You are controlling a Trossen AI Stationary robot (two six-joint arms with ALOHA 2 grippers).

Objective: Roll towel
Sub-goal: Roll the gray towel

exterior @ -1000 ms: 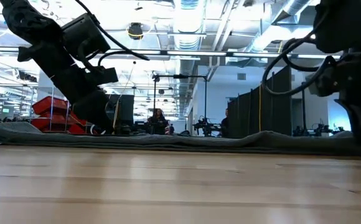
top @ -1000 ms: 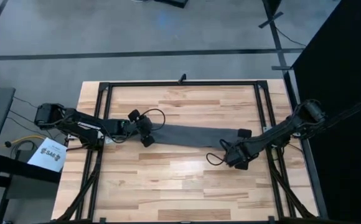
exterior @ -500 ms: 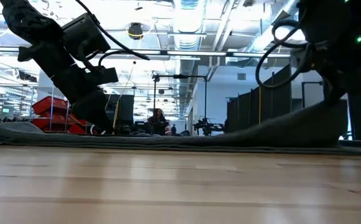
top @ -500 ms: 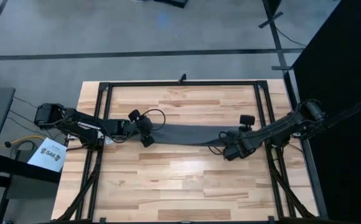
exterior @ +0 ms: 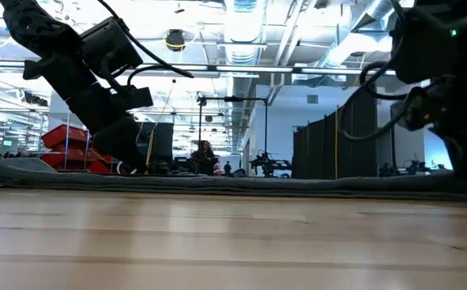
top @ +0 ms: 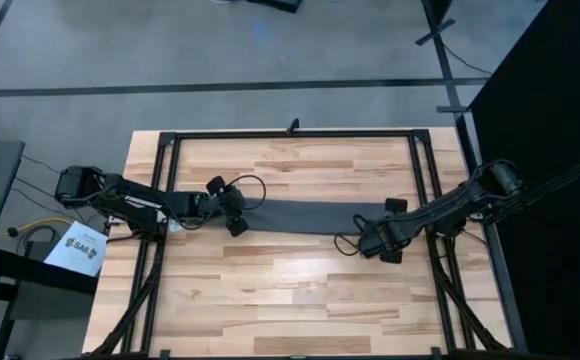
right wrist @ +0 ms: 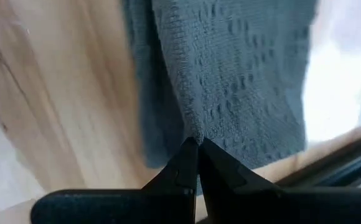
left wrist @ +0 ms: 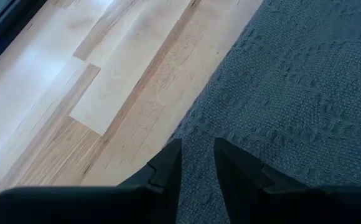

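High view: the towel [top: 315, 216] lies as a long dark grey strip across the middle of the counter [top: 290, 290], stretched out beneath my two arms. The left claw [top: 234, 208] sits over the strip some way in from its left end; the right claw [top: 388, 232] sits at its right end.

Left wrist view: the left claw's two dark fingers [left wrist: 168, 163] stand narrowly apart with towel weave showing in the slot between them, just beside the cloth's edge on the bare wood. I read this as open fingers above the flat cloth.

Right wrist view: the right claw's fingertips [right wrist: 190, 155] are pressed together on a small ridge of the towel [right wrist: 230, 74], which is gathered into a fold at the grip (a doubled layer shows along one side).

Low view: the towel [exterior: 233, 184] rests flat, a thin dark band along the counter, with no roll yet formed.

Judgement: the step in hand seems to be securing the right end before any rolling starts, so the task is at an early stage. To do it well, I would keep the left end in place and the strip lightly taut, then turn the right end over onto itself, keeping the edges square. Too much pull could slip the cloth from the left pinch; too little would let the first turn sag and skew.
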